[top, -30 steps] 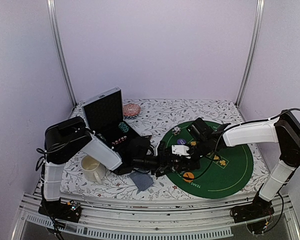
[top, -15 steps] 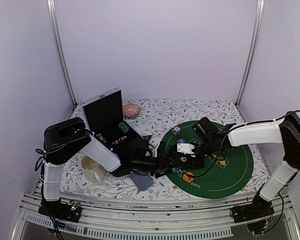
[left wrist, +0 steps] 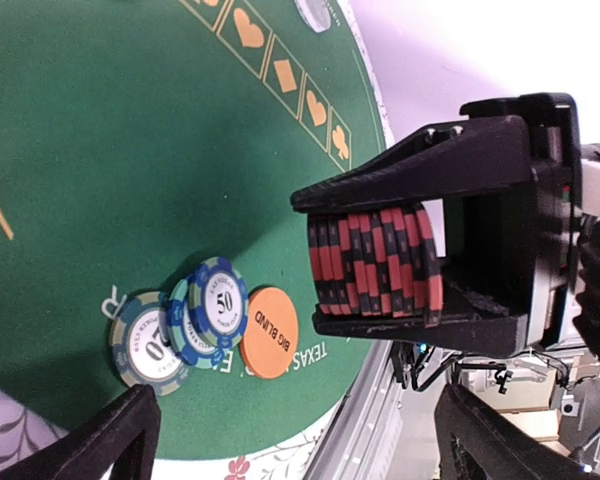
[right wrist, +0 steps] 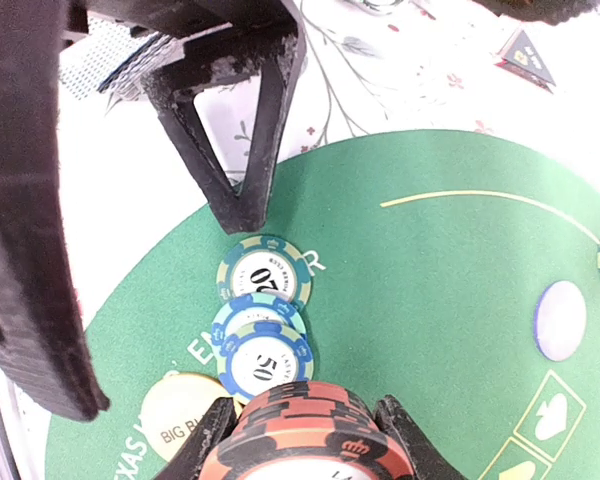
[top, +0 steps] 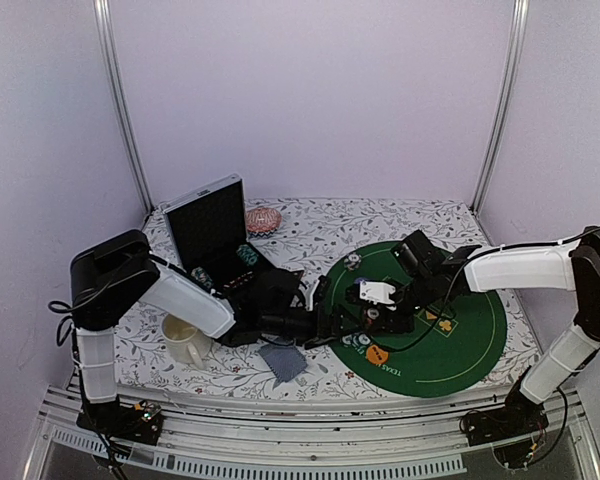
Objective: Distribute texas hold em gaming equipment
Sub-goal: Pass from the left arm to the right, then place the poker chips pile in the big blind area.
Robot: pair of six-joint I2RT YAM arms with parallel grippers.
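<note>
1. Gripping a stack of red-black chips [left wrist: 375, 265] between its fingers is the right gripper [right wrist: 302, 425].
2. Just ahead of it, on the green surface [left wrist: 100, 150], lie a 50 chip [right wrist: 265, 365], a 20 chip [right wrist: 265, 275] and an orange disc [left wrist: 270, 332].
3. Facing it, the left gripper [left wrist: 298, 395] is spread wide, empty.

The right wrist view's bottom edge cuts off the red-black chip stack [right wrist: 305, 435].

"BIG BLIND" disc [left wrist: 269, 332], "50" chip [left wrist: 223, 302]

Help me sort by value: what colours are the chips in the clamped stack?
Red and black stripes; the chip stack shows best in the left wrist view.
</note>
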